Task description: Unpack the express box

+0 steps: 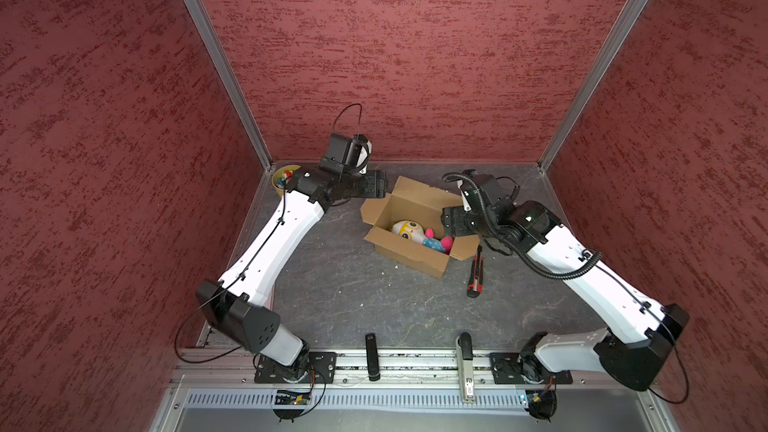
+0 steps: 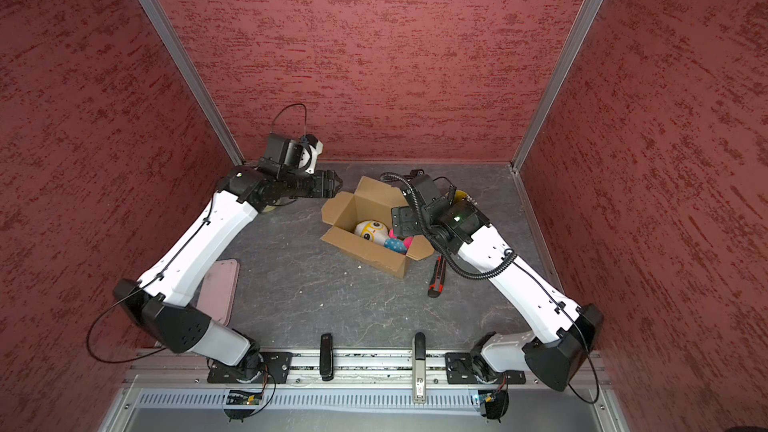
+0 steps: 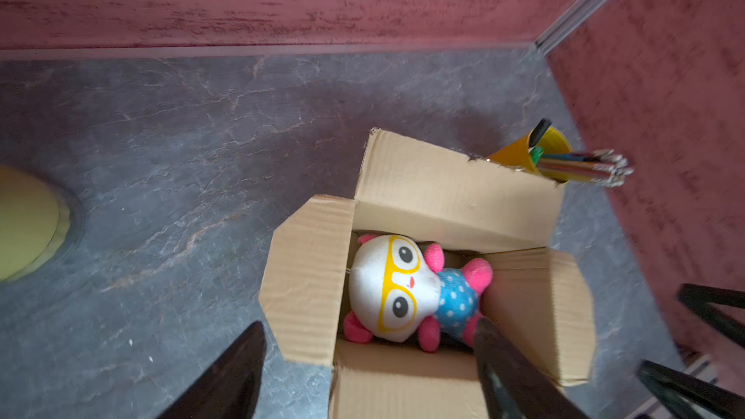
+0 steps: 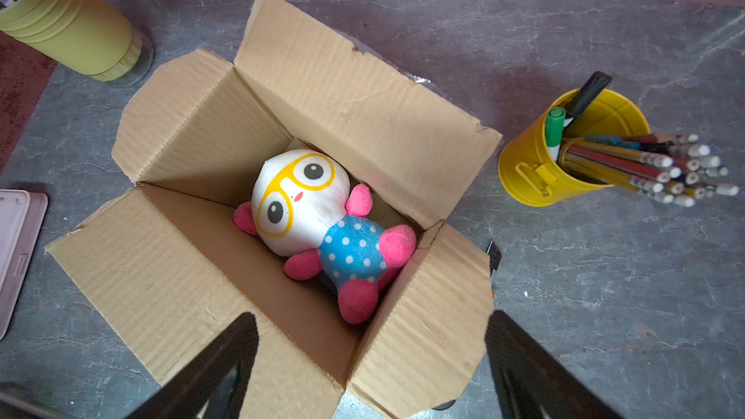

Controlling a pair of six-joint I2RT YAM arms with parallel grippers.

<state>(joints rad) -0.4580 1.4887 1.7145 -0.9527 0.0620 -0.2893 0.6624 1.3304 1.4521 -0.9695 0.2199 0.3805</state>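
1. Task item. The plain brown corrugated cardboard express box (image 1: 409,253) sits on the dark grey stone-pattern tabletop (image 1: 332,284), centre-right of frame in both top views. Opening faces up, and all 4 flaps are folded outward. Long axis runs from upper left to lower right of frame.

2. Contents. A white-headed plush toy (image 4: 318,211) w/ yellow glasses, blue dotted body and pink limbs lies on the box floor, parallel to the long axis. Head is toward the upper-left end, feet toward the lower-right end.

3. Grippers.
- The left gripper (image 1: 381,188) has its fingers spread wide w/ nothing between them. It sits just beside the short flap at the upper-left end, outside the box walls.
- The right gripper (image 1: 451,222) is likewise spread and empty. It sits above the box's right-hand end, near the toy's feet.

4. Key relation. The toy lies below and frame-left of the right gripper, so the right arm is nearer. Judgement: flaps are done, toy removal not yet. A pick on the body prob. needs the jaws crosswise to the long axis.

5. Obstacle. A black-and-orange utility knife (image 1: 476,272) lies just beside the lower-right flap.
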